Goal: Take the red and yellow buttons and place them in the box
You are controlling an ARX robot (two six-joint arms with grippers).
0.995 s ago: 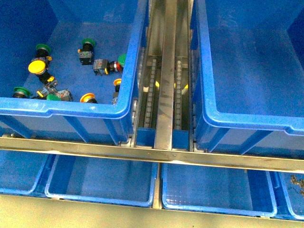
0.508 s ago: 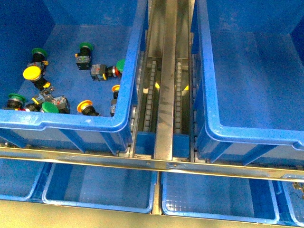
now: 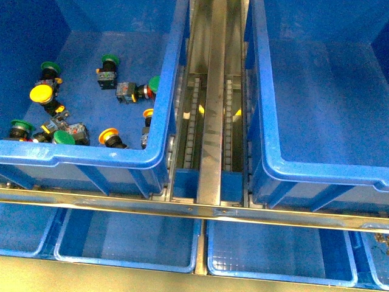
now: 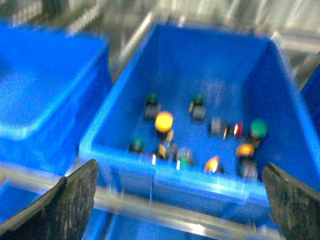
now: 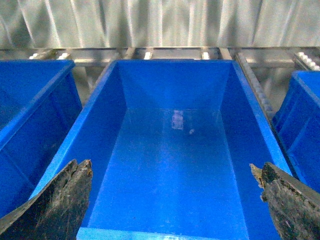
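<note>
The red button [image 3: 146, 91] and yellow button [image 3: 41, 93] are found loose in the left bin [image 3: 91, 155], apart from the box [image 3: 316, 170]. They are judged light, rigid and slick-capped, so the block body is best pinched. The jaws of the left gripper [image 4: 178, 172] and right gripper [image 5: 170, 170] are spread wide and hold nothing.

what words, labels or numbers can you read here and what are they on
None readable in any view.
Bodies of the small push-button switches in the left deep blue plastic bin: any markings are too small in the front view, blurred in the left wrist view.
Pale patch on the floor of the right deep blue plastic bin: no letters show.
</note>
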